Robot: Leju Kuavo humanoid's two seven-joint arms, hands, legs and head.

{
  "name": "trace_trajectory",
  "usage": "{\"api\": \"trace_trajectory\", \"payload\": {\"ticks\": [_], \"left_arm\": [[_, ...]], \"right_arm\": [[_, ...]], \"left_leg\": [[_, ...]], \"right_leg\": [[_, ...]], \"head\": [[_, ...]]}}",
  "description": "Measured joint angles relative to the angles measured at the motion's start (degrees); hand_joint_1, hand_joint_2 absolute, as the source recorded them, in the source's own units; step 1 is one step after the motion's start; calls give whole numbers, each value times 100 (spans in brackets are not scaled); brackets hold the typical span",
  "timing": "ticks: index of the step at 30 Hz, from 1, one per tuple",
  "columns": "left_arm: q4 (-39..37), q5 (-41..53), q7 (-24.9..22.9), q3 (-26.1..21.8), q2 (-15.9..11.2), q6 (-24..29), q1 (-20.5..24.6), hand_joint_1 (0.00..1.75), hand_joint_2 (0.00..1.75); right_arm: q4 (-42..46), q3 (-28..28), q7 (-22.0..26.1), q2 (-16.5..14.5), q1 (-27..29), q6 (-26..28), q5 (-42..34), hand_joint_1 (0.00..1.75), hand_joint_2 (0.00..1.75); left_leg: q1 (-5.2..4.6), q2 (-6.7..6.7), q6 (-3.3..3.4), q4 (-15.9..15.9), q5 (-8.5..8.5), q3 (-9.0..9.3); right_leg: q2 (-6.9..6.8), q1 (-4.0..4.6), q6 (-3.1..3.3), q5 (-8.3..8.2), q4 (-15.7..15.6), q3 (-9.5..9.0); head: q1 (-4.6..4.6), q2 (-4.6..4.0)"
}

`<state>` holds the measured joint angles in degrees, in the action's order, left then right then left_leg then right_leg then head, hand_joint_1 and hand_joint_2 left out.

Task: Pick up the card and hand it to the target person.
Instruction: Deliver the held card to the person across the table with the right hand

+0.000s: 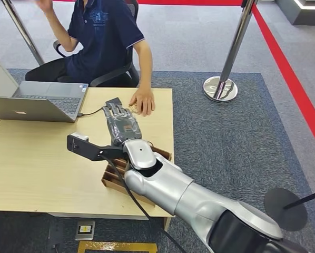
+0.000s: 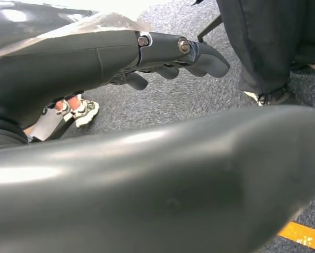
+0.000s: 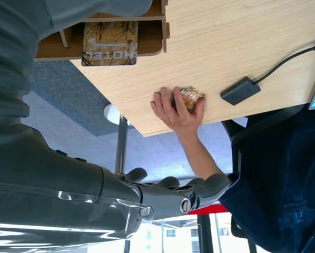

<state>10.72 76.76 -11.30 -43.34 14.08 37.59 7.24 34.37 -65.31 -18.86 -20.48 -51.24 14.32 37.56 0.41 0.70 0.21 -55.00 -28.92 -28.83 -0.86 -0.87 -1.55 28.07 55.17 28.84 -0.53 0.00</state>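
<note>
A laptop sits at ten o'clock on the wooden table. The left hand hangs over grey carpet, fingers loosely apart, holding nothing. The right hand stretches flat over the table centre, fingers straight and slightly apart, empty. At its one o'clock, a person's hand covers the card, a small tan-and-brown printed piece lying on the table. A wooden holder at five o'clock contains another brown card.

Even, bright indoor light, soft shadows; both wrist views blurred up close, with blown-out glare at one edge
</note>
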Motion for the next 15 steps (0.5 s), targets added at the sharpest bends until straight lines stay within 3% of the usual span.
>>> {"api": "trace_trajectory", "payload": {"ticks": [15], "left_arm": [[1,0,0,0,4,0,0,0,0]], "right_arm": [[-1,-36,0,0,-11,0,-1,0,175]], "left_leg": [[0,0,0,0,0,0]], "right_leg": [[0,0,0,0,0,0]], "head": [[0,0]]}}
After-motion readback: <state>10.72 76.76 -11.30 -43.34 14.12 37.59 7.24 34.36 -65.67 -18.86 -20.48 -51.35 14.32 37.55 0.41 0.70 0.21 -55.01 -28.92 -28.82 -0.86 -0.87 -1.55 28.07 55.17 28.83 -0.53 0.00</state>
